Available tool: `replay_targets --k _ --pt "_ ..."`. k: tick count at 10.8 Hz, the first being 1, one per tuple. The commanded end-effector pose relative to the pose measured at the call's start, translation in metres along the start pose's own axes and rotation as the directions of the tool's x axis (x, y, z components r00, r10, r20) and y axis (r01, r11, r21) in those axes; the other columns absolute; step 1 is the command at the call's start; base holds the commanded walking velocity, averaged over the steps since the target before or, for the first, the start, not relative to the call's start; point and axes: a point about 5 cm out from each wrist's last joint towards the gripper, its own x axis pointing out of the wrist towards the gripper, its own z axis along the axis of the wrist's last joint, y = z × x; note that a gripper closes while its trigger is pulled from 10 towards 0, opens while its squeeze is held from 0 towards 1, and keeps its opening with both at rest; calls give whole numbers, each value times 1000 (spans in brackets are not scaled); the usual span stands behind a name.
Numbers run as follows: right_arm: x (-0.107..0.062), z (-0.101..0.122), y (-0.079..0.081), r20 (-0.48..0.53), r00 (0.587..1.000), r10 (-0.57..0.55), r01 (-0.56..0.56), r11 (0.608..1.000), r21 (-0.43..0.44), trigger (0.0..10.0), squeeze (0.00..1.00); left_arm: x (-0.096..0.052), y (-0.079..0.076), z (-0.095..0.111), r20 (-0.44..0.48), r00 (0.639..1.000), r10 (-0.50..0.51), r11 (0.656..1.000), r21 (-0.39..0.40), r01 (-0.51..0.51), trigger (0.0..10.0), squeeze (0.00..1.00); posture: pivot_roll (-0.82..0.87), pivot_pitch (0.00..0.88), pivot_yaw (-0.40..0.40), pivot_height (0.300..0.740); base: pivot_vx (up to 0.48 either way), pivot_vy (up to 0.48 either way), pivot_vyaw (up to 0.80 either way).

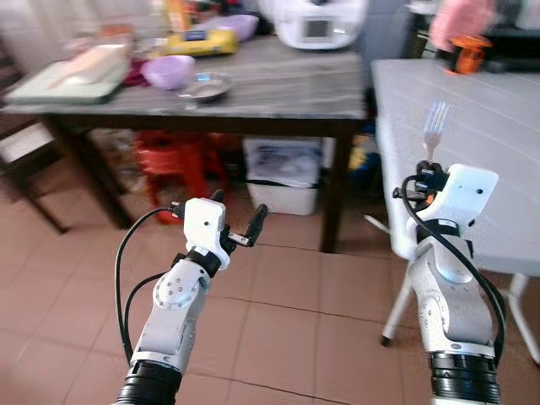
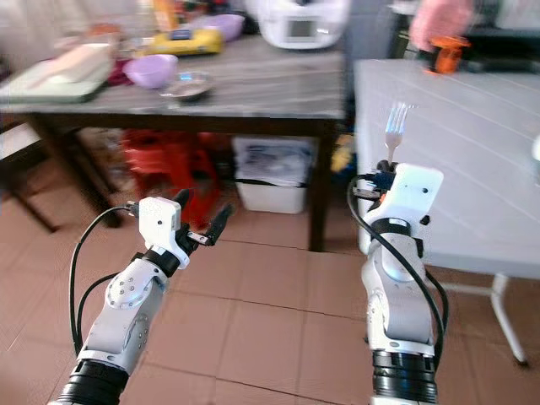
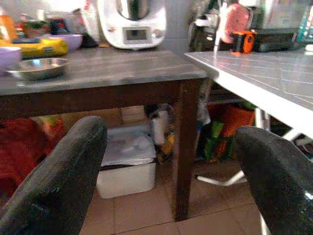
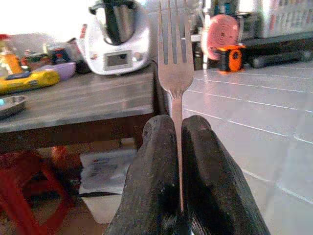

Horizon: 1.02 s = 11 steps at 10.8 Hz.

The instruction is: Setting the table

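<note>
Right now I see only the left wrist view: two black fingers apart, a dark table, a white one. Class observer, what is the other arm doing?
Observer: The right gripper is shut on a fork, tines up.
Operator: Where is it relative to the white table?
Observer: At the near edge of the white table, fork raised above the surface.
Operator: And my left gripper?
Observer: The left gripper is open over the tiled floor, short of the dark table.

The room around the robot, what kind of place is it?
Most likely a home kitchen or dining area: a cooking machine and bowls on a wooden table, a tiled floor, and a fork in the right gripper.
</note>
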Motion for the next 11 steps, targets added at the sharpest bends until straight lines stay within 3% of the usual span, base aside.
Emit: replay_targets --k 1,5,9,11 --pt "-2 0 2 8 1000 12 -12 1000 8 10000 0 -2 6 -1 -11 1000 12 1000 22 -12 10000 0 -71 90 90 740 0 439 0" --pt "-14 -7 -5 -13 1000 2 -2 1000 1 10000 0 -3 7 -1 -12 1000 11 1000 30 -11 10000 0 -70 88 97 740 0 458 0" --pt "-16 -7 -7 -14 1000 -6 6 1000 1 10000 0 0 2 0 -11 1000 -4 1000 26 4 10000 0 -77 92 108 740 0 480 -650" --pt "-16 -7 -7 -13 1000 -8 8 1000 1 10000 0 0 -1 2 7 1000 5 1000 12 -6 10000 0 -75 93 110 740 0 0 0"
